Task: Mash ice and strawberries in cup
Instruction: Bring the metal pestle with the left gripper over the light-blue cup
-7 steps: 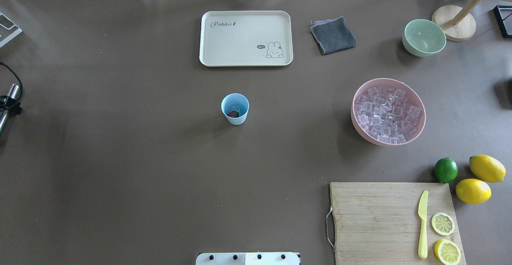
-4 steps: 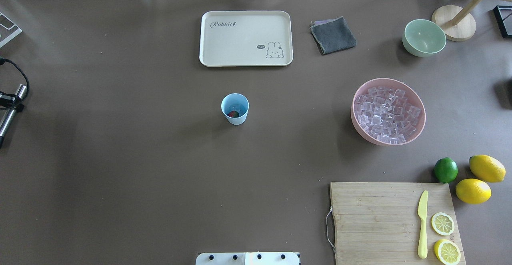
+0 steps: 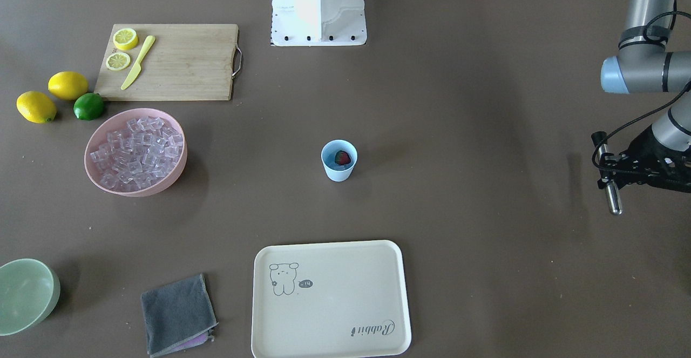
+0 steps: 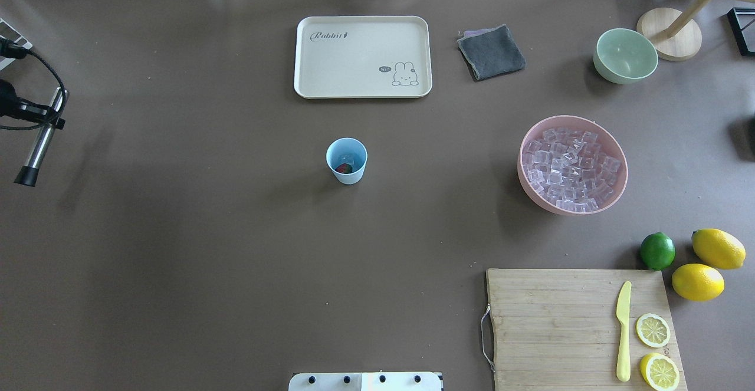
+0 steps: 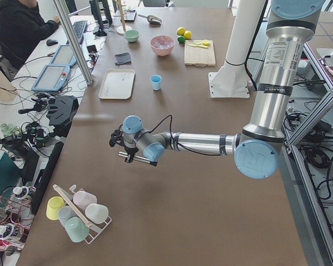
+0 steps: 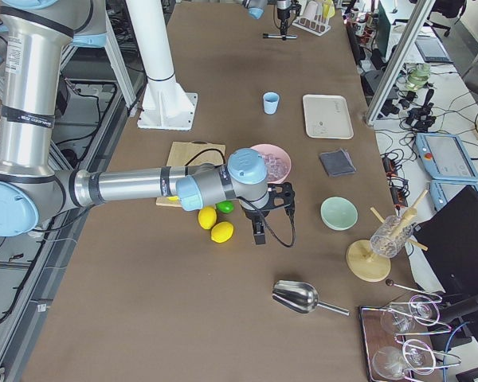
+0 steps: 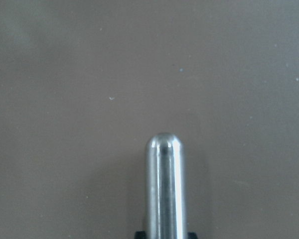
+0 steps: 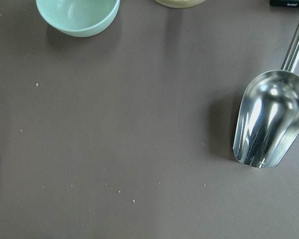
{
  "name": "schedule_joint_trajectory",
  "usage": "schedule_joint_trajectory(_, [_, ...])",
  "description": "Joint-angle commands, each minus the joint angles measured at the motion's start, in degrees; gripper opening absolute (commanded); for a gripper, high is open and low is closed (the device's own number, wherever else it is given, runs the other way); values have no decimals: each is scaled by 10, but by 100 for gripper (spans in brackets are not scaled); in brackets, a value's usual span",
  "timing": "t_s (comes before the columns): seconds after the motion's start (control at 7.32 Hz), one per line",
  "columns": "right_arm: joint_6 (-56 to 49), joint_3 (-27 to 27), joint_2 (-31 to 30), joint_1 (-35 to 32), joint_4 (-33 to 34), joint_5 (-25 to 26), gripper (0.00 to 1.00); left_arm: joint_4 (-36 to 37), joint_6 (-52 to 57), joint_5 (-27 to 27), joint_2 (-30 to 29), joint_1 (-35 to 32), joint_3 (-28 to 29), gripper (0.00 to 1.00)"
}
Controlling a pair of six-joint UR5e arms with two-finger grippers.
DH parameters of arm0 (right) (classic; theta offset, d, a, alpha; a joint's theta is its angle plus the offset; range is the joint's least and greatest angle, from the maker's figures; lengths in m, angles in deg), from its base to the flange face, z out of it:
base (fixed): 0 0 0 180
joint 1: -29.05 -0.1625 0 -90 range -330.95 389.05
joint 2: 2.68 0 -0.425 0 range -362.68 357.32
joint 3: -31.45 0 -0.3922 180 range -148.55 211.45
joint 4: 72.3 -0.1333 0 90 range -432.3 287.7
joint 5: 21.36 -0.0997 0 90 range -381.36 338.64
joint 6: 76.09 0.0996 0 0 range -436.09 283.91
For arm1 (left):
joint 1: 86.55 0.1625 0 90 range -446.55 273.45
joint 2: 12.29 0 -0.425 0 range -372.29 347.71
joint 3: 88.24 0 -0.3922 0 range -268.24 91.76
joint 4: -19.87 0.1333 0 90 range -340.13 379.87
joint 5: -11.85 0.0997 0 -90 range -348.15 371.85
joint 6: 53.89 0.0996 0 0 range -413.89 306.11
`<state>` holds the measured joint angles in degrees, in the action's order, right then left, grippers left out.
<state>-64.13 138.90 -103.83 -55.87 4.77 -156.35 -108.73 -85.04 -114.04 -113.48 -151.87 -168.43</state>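
Observation:
The light-blue cup (image 4: 346, 161) stands upright mid-table, also in the front view (image 3: 339, 160). A red strawberry (image 3: 342, 157) lies inside it with a clear ice cube (image 4: 349, 158). More ice (image 4: 571, 170) fills the pink bowl (image 4: 619, 193) on the right. My left gripper (image 4: 50, 118) is at the far left edge, well away from the cup, shut on a metal muddler rod (image 4: 41, 143); the rod's round tip shows in the left wrist view (image 7: 164, 189). My right gripper (image 6: 257, 219) shows only in the exterior right view, near the lemons; it is open.
A cream tray (image 4: 363, 87) and a grey cloth (image 4: 491, 52) lie beyond the cup. A pale green bowl (image 4: 625, 55) sits far right. A cutting board (image 4: 554, 320) holds a yellow knife and lemon slices; two lemons and a lime (image 4: 657, 250) are beside it. A metal scoop (image 8: 269, 119) lies near my right wrist.
My left gripper has moved further into view from the left edge, away from the robot, carrying the muddler rod. The cup and everything else have stayed put.

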Motion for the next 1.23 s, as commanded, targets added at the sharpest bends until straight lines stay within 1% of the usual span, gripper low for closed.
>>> schedule_joint_trajectory(0.0, [0,4,2,-2,8,0,99,2,-125,77,-106,5,-45,22])
schedule_joint_trajectory(0.14, [0,7,1,-2,19,-1,99,2,-151,144,-137,41,-67,22])
schedule_joint_trajectory(0.27, [0,7,0,-2,20,0,99,4,-181,231,-164,87,-94,22])
schedule_joint_trajectory(0.41, [0,8,4,-2,38,0,99,5,-226,316,-195,136,-113,22])
schedule_joint_trajectory(0.55, [0,8,4,-2,44,0,99,32,-242,425,-219,193,-131,22])
schedule_joint_trajectory(0.68, [0,7,3,-2,45,0,99,68,-242,555,-241,271,-154,22])
schedule_joint_trajectory(0.82, [0,5,3,-2,45,0,99,96,-243,627,-272,307,-168,22])
schedule_joint_trajectory(0.96, [0,5,-1,-2,45,0,99,93,-245,705,-277,346,-183,23])
schedule_joint_trajectory(1.09, [0,7,-2,-3,45,-1,100,93,-260,812,-278,414,-185,23])
